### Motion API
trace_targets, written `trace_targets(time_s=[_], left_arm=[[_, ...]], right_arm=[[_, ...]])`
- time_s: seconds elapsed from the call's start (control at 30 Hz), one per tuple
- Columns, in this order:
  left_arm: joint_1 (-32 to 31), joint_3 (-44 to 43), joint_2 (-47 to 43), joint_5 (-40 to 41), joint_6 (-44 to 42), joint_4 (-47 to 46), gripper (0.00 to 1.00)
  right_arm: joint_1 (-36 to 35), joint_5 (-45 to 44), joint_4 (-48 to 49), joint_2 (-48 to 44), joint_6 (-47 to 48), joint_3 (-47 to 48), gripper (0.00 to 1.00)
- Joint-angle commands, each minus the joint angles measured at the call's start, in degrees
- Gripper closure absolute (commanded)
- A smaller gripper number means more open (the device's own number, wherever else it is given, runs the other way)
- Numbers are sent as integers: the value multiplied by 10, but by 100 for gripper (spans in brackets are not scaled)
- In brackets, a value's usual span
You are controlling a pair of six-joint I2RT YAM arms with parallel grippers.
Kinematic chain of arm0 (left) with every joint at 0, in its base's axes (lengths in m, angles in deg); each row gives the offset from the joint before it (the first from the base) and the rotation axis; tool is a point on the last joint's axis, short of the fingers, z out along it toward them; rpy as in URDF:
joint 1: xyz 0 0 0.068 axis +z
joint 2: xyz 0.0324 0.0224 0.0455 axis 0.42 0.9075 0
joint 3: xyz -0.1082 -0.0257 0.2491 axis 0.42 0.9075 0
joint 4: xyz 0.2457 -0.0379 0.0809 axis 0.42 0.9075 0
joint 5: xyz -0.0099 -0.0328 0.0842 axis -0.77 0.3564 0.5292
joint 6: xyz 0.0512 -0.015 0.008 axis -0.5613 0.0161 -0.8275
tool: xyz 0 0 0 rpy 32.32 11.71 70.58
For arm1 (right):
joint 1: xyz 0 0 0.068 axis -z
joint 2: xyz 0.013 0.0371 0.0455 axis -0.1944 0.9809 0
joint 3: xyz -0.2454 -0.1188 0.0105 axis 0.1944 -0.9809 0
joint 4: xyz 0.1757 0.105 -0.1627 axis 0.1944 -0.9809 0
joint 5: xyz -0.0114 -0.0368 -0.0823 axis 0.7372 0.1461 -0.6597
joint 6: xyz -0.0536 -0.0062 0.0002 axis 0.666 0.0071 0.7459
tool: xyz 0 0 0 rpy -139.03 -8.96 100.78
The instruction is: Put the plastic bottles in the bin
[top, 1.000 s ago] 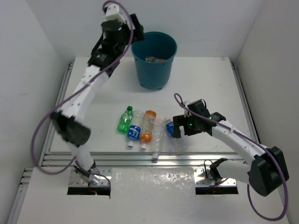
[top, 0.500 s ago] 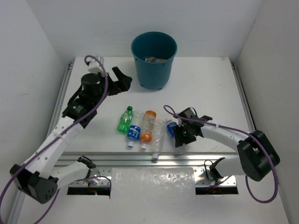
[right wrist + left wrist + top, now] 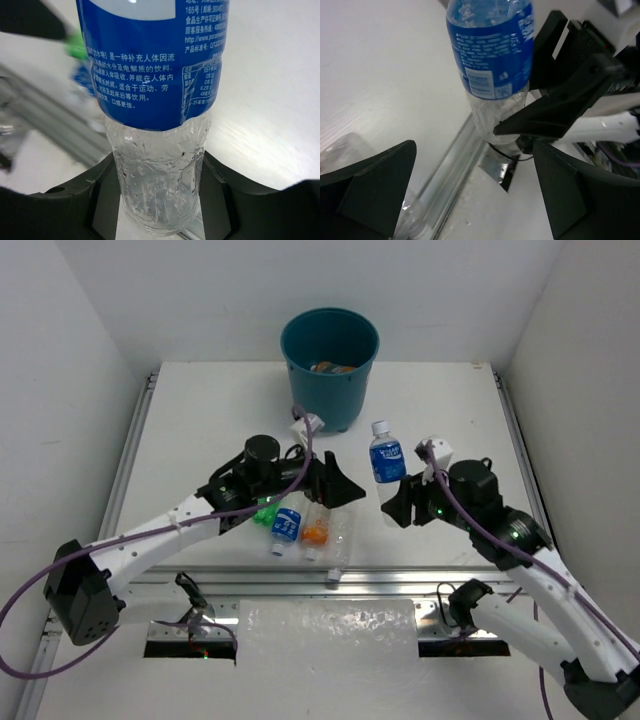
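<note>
Top external: white table point(image 3: 200, 420), white walls point(image 3: 150, 300); right gripper point(image 3: 398, 508) clamps blue-labelled bottle point(image 3: 386, 462) upright, outside the bin point(image 3: 325, 405). Left wrist view alone proves left gripper point(image 3: 472, 150) spread wide, a clear bottle lying at the lower left.

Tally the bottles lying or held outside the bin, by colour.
Blue-labelled: 2, the held bottle in the right gripper and the lying blue-labelled bottle
Green: 1, the green bottle
Orange-labelled: 1, the orange-labelled bottle
Unlabelled clear: 1, the clear bottle
Total: 5
</note>
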Motion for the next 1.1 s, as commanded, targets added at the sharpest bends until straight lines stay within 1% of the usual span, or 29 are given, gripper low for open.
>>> trace_targets(time_s=[0.0,0.03,0.1,0.23,0.27,0.33,0.37,0.4,0.43,0.47,0.5,0.53,0.57,0.6,0.63,0.67,0.73,0.77,0.8,0.83,0.87,0.9,0.93,0.97,1.0,1.03,1.07], left_arm=[[-31,-28,30,-84,12,-134,0],[-45,-49,40,-82,9,-131,0],[-60,-74,67,-81,6,-131,0],[-70,-91,95,-97,20,-172,1],[-70,-97,107,-95,20,-173,3],[-70,-113,115,-82,16,-169,24],[-71,-117,118,-75,15,-166,43],[-70,-127,118,-67,13,-159,86],[-71,-134,118,-53,6,-149,97],[-70,-141,117,-39,1,-120,100],[-70,-161,116,5,-6,-99,100],[-70,-175,115,42,-18,-50,100],[-65,-213,117,129,-25,-22,100],[-59,-238,122,175,-32,9,100],[-52,-269,139,220,-41,73,100],[-29,-327,152,290,-45,90,100],[3,-384,197,330,-54,114,100],[39,-438,215,342,-57,123,100],[56,-466,235,343,-60,128,98],[69,-497,280,348,-67,144,95],[91,-565,305,367,-70,155,93],[99,-599,331,378,-75,163,92],[105,-633,380,391,-86,170,91],[117,-697,405,411,-94,170,89],[123,-729,433,416,-99,170,87],[129,-762,483,412,-108,167,82],[143,-819,507,407,-110,167,66]], right_arm=[[-1,141,46,-41,18,17,84],[-1,169,60,-46,11,18,84],[-2,196,70,-53,7,18,84],[-2,264,78,-45,8,22,84],[-1,272,82,-45,8,22,84],[-1,278,84,-45,11,18,82],[-2,269,82,-46,12,20,81],[-2,261,78,-47,14,21,75],[-2,252,69,-50,12,22,66],[-2,211,65,-54,9,22,52],[-2,185,61,-67,-4,19,3],[-2,152,57,-77,-10,17,1],[-1,78,51,-85,-18,12,1],[-1,39,41,-93,-25,11,1],[-2,5,19,-107,-33,11,1],[-1,-37,5,-113,-36,15,1],[-2,-57,-24,-126,-32,19,1],[-1,-58,-32,-130,-30,23,1],[-1,-57,-45,-134,-27,25,1],[-2,-57,-51,-140,-27,27,1],[-1,-57,-56,-144,-27,29,1],[-1,-56,-61,-148,-26,29,1],[-2,-53,-62,-152,-26,26,1],[-2,-47,-63,-156,-25,25,1],[-2,-34,-64,-157,-20,25,1],[-1,-32,-68,-157,-20,24,1],[-1,-32,-70,-157,-19,24,1]])
